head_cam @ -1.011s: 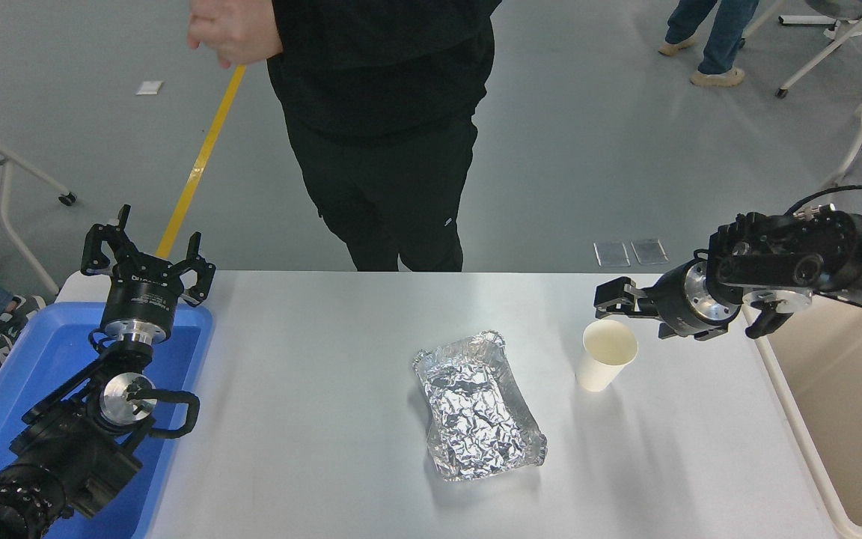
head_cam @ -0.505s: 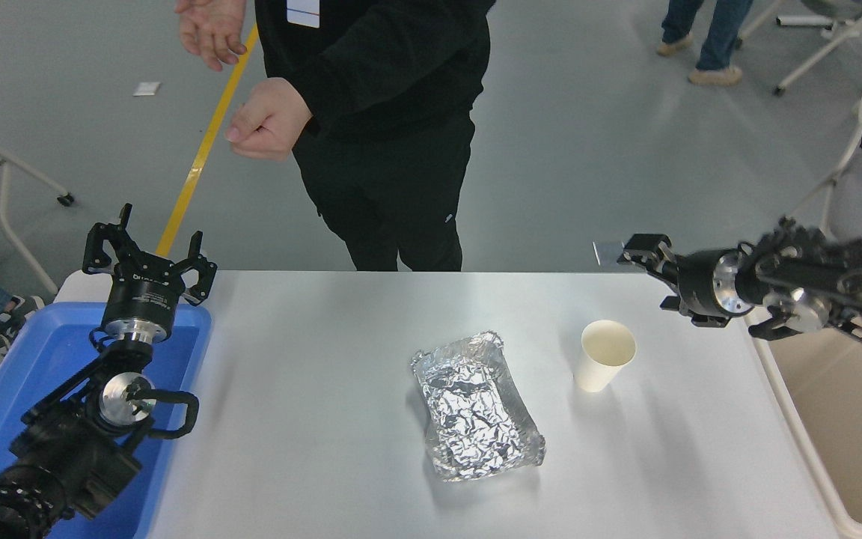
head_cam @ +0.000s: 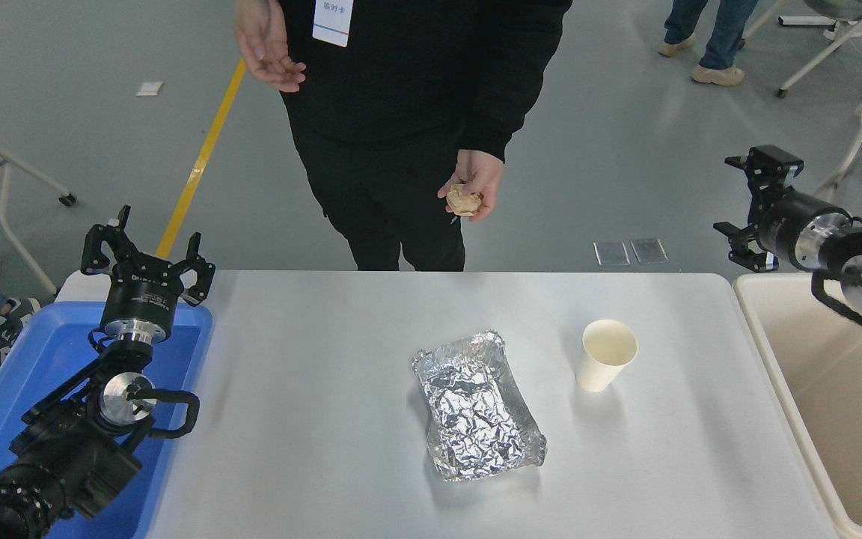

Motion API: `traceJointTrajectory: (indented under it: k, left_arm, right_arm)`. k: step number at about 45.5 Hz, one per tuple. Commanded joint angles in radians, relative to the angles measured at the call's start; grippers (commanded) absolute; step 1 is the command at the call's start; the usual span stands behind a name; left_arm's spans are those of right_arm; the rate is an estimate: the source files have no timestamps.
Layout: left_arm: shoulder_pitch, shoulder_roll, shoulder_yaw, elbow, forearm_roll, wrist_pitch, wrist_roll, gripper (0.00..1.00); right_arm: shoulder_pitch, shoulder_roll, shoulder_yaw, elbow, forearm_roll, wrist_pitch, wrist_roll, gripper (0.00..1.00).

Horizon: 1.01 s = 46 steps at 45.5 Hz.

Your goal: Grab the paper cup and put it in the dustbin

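Observation:
The white paper cup (head_cam: 605,355) stands upright on the white table (head_cam: 311,374), right of the middle, with its cream inside showing. The cream-beige dustbin (head_cam: 777,374) stands off the table's right edge and is only partly in view. My right gripper (head_cam: 739,201) is open and empty. It is raised beyond the table's far right corner, above the dustbin's far end and well away from the cup. My left gripper (head_cam: 147,243) is open and parked at the lower left over the blue tray (head_cam: 57,337).
A crinkled silver foil tray (head_cam: 477,406) lies left of the cup at the table's middle. A person in black stands at the far side and holds a crumpled brown paper ball (head_cam: 465,201) in one hand (head_cam: 474,180). Chairs stand at both sides.
My right gripper has pulled back from beside the cup, moving up and to the right past the table's far right corner. The cup has not moved. The person's hand with the paper ball has come into view.

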Motion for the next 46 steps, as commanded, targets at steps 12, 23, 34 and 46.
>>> traceJointTrajectory:
  k: [12,23,34,46]
  left_arm:
    - [0.0,0.001,0.0,0.0,0.0,0.0,0.0,0.99]
    - [0.0,0.0,-0.001,0.0,0.0,0.0,0.0,0.99]
    - [-0.001,0.001,0.0,0.0,0.0,-0.001,0.0,0.99]
    - [0.0,0.001,0.0,0.0,0.0,-0.001,0.0,0.99]
  right_arm:
    - [-0.208,-0.006,0.281,0.008,0.046,0.003,0.161,1.0]
    - [-0.195,0.006,0.114,0.044,0.034,0.034,0.148,1.0]
    - [0.098,-0.035,-0.605,0.042,0.026,0.104,0.142,1.0]
    - [0.455,-0.033,-1.17,0.044,0.036,0.193,0.141,1.0]
